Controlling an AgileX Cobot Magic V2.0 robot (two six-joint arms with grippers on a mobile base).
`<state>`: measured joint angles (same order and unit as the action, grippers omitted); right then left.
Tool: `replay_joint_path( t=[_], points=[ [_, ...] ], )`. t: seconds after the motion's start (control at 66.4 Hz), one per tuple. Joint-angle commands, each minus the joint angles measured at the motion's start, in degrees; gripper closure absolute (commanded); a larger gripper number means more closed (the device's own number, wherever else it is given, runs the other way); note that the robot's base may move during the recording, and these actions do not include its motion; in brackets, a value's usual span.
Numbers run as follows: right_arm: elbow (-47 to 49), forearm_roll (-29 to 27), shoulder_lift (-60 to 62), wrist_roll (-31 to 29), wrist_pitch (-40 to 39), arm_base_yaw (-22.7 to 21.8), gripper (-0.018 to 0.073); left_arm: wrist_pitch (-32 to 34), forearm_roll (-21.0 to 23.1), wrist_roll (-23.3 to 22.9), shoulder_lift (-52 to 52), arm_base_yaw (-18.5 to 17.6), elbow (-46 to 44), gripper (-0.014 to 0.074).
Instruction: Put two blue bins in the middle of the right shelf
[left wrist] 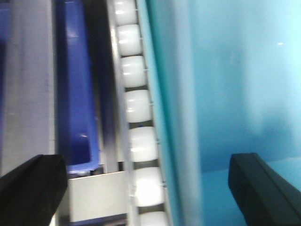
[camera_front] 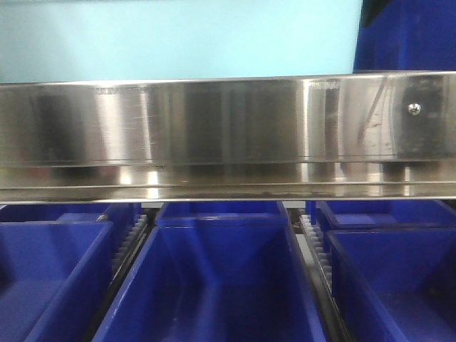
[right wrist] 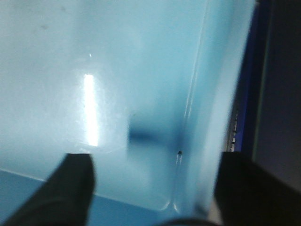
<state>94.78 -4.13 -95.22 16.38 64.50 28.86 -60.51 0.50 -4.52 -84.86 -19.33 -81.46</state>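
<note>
The pale blue bin (camera_front: 178, 35) is set behind the steel rail (camera_front: 214, 121), at its left end. The left gripper (left wrist: 146, 193) and right gripper (right wrist: 162, 188) are held wide open, empty, a bin wall straddled by each, presumably for a shared lift.

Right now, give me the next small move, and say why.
Probably close both grippers. The left gripper is open astride a wall of the pale bin, one finger inside, one outside past the rollers; the right gripper is open astride a wall too. Neither grips it yet, so it cannot be lifted.
</note>
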Motion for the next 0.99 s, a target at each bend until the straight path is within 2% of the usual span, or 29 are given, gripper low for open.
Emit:
replay_joint_path(
  t=[0.0,0.105,0.196,0.256,0.362,0.693,0.979],
  points=[
    [-0.22,0.80,0.84,0.09,-1.61,0.17,0.0348,0.45,2.94,-0.36,0.56,0.11,0.18,0.0026],
    [-0.22,0.80,0.84,0.09,-2.14,0.17,0.0512,0.45,4.87,-0.36,0.46,0.11,0.18,0.0121],
    [-0.22,0.80,0.84,0.09,-2.14,0.17,0.0647,0.32,5.00,-0.36,0.46,0.11,0.18,0.0290],
    [-0.22,0.80,0.84,0.09,-2.03,0.17,0.0725,0.11,5.00,-0.36,0.46,0.11,0.18,0.0441],
    [-0.22,0.80,0.84,0.09,-1.83,0.21,0.0711,0.01,5.26,-0.36,0.46,0.11,0.18,0.0713],
    [-0.22,0.80,1.09,0.09,-2.44,0.21,0.0712,0.11,6.67,-0.36,0.46,0.11,-0.67,0.0707],
    [1.84,1.17,2.18,0.09,-5.88,0.21,0.0712,0.17,7.05,-0.36,0.71,0.11,-7.77,0.0707]
  ],
)
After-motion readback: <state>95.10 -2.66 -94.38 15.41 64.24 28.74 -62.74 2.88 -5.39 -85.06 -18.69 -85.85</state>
